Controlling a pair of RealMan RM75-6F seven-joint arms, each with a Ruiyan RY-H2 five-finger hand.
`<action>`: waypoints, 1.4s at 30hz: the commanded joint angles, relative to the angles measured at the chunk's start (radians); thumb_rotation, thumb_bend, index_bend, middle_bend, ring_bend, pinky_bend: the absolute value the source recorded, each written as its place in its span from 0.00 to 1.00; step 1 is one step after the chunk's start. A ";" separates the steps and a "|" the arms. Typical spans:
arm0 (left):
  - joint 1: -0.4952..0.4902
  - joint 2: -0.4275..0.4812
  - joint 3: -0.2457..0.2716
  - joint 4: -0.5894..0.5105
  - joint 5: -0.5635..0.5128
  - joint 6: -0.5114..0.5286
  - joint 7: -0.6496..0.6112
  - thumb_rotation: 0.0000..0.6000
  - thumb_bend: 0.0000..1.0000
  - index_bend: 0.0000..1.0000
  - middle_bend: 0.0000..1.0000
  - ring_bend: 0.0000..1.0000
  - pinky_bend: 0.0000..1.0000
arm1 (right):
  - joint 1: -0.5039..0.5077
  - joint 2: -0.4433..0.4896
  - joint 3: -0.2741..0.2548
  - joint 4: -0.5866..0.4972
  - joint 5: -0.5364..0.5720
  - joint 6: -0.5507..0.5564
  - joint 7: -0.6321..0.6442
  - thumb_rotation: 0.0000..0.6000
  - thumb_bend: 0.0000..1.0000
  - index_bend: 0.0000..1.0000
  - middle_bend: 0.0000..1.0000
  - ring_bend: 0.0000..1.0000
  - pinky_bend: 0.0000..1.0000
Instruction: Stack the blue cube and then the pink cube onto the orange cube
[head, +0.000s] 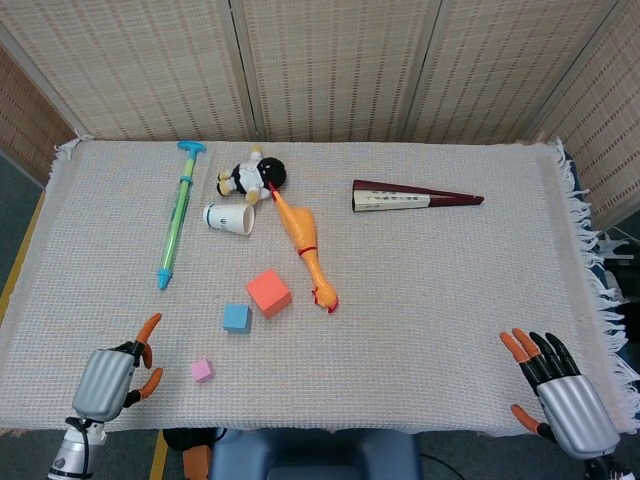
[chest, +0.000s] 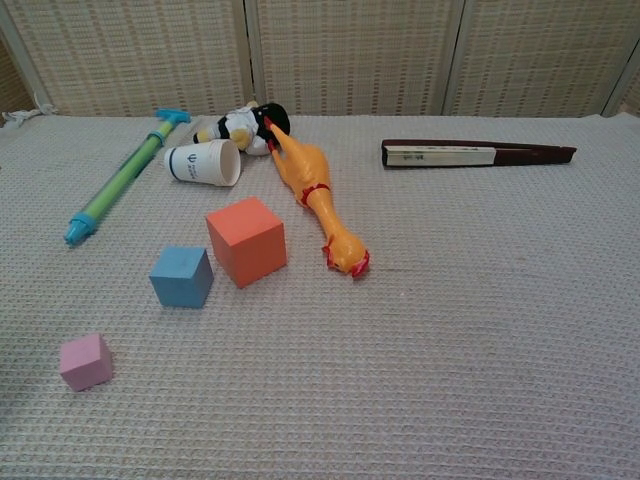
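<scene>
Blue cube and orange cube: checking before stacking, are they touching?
Apart. The chest view shows a strip of cloth between the blue cube and the orange cube.

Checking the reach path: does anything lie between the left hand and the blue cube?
Only bare cloth; the head view shows the pink cube lying just right of the line from left hand to blue cube.

Orange cube (chest: 246, 241), blue cube (chest: 181, 276), pink cube (chest: 84, 361) lie apart, unstacked.

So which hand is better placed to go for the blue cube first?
Left. The left hand sits at the near edge on the same side as the blue cube and orange cube; the right hand is far across the table.
</scene>
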 joint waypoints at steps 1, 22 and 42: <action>-0.057 -0.064 -0.051 -0.065 -0.114 -0.094 0.151 1.00 0.35 0.09 0.95 0.92 1.00 | 0.001 -0.003 0.008 -0.002 0.010 0.004 -0.007 1.00 0.12 0.00 0.00 0.00 0.00; -0.263 -0.247 -0.180 -0.025 -0.508 -0.208 0.518 1.00 0.33 0.14 1.00 1.00 1.00 | 0.023 0.003 0.037 -0.021 0.099 -0.037 -0.030 1.00 0.12 0.00 0.00 0.00 0.00; -0.382 -0.382 -0.179 0.129 -0.593 -0.208 0.591 1.00 0.33 0.21 1.00 1.00 1.00 | 0.038 0.023 0.042 -0.030 0.133 -0.059 -0.010 1.00 0.12 0.00 0.00 0.00 0.00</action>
